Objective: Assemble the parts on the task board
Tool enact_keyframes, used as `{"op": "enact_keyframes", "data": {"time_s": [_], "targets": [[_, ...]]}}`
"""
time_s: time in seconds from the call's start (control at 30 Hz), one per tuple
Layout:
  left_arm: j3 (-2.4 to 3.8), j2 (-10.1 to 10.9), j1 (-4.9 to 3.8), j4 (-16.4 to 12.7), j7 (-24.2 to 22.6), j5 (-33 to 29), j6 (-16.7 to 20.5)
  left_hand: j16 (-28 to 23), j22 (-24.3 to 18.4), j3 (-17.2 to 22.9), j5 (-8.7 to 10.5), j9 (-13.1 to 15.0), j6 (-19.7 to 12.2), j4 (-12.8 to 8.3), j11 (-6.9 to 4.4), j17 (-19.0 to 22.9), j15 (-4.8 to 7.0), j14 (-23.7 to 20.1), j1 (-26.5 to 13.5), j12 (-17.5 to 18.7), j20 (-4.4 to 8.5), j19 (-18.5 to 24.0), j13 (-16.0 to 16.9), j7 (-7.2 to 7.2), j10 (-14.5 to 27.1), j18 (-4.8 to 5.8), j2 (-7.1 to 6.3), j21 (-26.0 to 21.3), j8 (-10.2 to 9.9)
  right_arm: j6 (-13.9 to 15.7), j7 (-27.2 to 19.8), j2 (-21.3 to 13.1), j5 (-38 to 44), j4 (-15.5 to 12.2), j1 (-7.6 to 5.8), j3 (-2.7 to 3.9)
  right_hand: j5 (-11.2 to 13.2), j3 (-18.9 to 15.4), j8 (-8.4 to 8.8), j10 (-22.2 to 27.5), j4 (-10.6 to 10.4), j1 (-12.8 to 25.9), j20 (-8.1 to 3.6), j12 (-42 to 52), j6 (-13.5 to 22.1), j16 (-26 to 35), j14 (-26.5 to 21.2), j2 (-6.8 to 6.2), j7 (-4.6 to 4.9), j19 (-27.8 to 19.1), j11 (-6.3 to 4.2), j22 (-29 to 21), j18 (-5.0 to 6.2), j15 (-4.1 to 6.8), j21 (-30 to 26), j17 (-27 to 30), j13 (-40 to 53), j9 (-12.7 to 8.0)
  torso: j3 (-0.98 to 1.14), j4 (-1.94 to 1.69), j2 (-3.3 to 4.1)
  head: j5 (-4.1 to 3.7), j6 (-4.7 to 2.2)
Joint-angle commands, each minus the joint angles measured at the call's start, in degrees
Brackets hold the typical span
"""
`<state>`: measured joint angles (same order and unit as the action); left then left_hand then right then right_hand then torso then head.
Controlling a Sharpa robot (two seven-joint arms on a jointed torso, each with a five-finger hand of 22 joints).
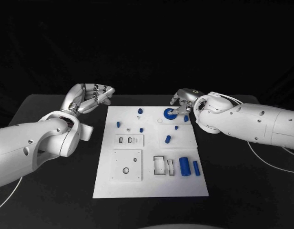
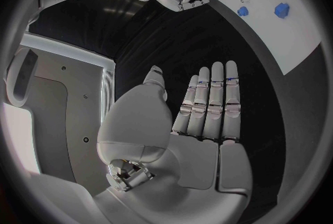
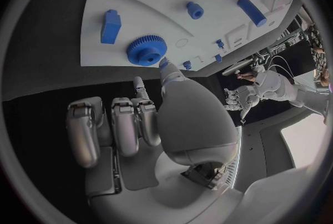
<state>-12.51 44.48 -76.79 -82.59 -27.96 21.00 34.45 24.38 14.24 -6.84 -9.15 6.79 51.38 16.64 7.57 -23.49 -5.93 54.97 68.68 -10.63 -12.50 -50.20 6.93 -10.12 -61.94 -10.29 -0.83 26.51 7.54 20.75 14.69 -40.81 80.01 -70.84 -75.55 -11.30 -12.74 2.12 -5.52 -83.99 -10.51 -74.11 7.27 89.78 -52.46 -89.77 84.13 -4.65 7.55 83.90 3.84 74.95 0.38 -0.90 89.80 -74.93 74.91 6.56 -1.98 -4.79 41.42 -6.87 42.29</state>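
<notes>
The white board (image 1: 150, 152) lies in the middle of the black table (image 1: 243, 181). At its far right corner a blue gear (image 1: 168, 113) sits on the board, and the right hand (image 1: 182, 102) hovers right at it — the thumb tip lies beside the gear's rim in the right wrist view, the other fingers curled back and holding nothing. Whether the thumb touches the gear I cannot tell. A blue block (image 3: 110, 26) stands just beside the gear, close to the hand's side.

The left hand (image 1: 88, 98) hangs over bare table just off the board's far left edge, fingers straight, side by side, empty.

Nearer the robot, a large blue cylinder (image 1: 185, 165) and a slimmer one (image 1: 196, 168) lie side by side — well apart from both hands. Small blue pegs (image 1: 141, 130) dot the board's middle.
</notes>
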Motion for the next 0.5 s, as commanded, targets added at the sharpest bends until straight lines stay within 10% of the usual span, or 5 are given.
{"op": "enact_keyframes", "data": {"time_s": [0.03, 0.5], "targets": [[0.04, 0.05, -0.04, -0.22, -0.72, -0.25, -0.40, -0.36, -0.06, -0.31, 0.32, 0.09, -0.08, 0.12, 0.02, 0.05, 0.08, -0.34, 0.26, 0.05, -0.06, 0.34, 0.05, -0.43, 0.25, -0.14, 0.26, -0.30, -0.15, -2.29, 1.17, 0.16, 1.49, 0.08, 0.08, 0.02, -1.86, 0.99, 0.35, -6.01, -0.23, 0.06, -0.12, 0.22, -0.31, -0.23, 5.87, -1.14, 0.17, 6.10, 0.55, 15.05, -0.38, 0.13, 0.20, -15.07, 15.09, 0.04, -0.05, 0.01, -0.04, 0.12, 0.13], [0.05, 0.23, -0.05, -0.30, -0.38, -0.25, -0.35, -0.37, -0.08, -0.33, 0.32, 0.09, -0.10, 0.12, 0.02, 0.07, 0.08, -0.36, 0.29, 0.04, -0.07, 0.33, 0.06, -0.43, 0.24, -0.14, 0.27, -0.34, -0.16, -4.44, 2.14, 0.58, 1.72, 0.06, 0.25, 0.03, -3.67, 2.68, 0.20, -6.01, -1.28, 0.79, 0.04, 0.22, -1.41, -0.23, 5.87, -2.79, 0.47, 6.10, 0.79, 15.05, -0.38, -0.06, 0.20, -15.07, 15.09, 0.46, -0.02, -0.04, -0.06, 0.02, 0.01]]}}
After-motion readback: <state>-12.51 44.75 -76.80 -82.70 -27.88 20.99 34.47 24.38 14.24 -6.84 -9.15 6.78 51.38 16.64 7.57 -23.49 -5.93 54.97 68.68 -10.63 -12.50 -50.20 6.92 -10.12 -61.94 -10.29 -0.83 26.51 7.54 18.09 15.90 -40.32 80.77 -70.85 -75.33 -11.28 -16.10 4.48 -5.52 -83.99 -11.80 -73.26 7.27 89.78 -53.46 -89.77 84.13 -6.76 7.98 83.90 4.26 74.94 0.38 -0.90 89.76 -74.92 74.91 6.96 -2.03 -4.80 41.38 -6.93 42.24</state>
